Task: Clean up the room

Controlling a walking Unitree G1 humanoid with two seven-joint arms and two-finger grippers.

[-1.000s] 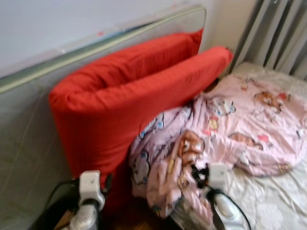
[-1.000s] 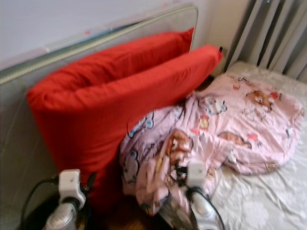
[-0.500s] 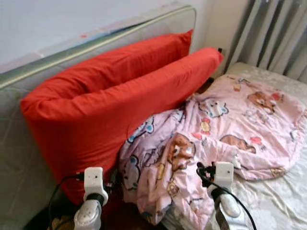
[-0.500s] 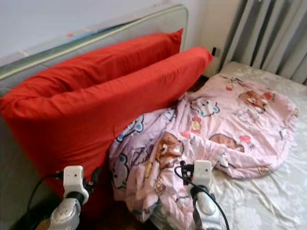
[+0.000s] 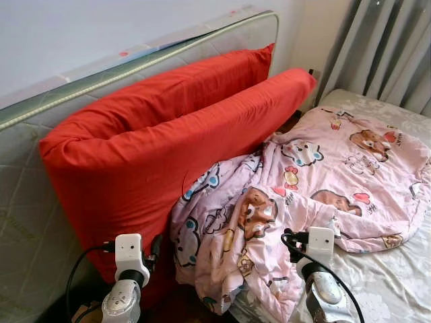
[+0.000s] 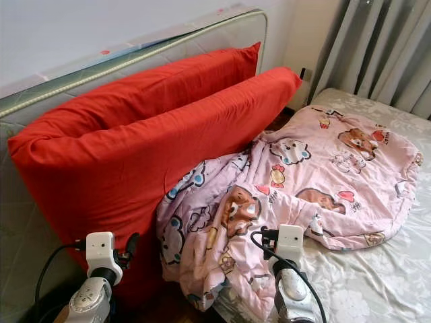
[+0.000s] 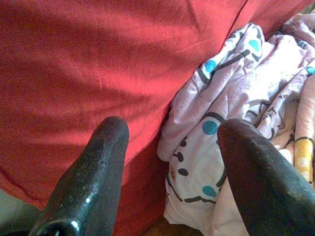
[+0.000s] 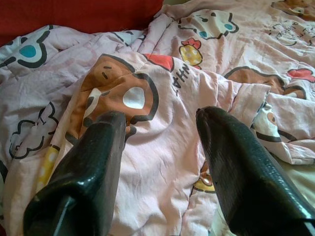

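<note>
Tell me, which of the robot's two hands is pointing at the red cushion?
The left gripper. Its open fingers frame the big red cushion and the edge of the pink cartoon blanket. The right gripper, also open, faces only the blanket.

The folded red cushion [image 5: 168, 141] hides most of the upright mattress [image 5: 40, 202] behind it, and its foot is lost behind the pink quilt [image 5: 303, 182] and the left arm [image 5: 124, 296]. The quilt's low edge slips below the frame past the bed [image 5: 397, 276], so where it ends cannot be told, and the curtain [image 5: 387, 47] is cut off at the top and right side. Both arms run off the bottom edge, the dark gap under the cushion shows nothing clear, and in the wrist views the black fingers [image 7: 93, 182] are cropped at their bases
</note>
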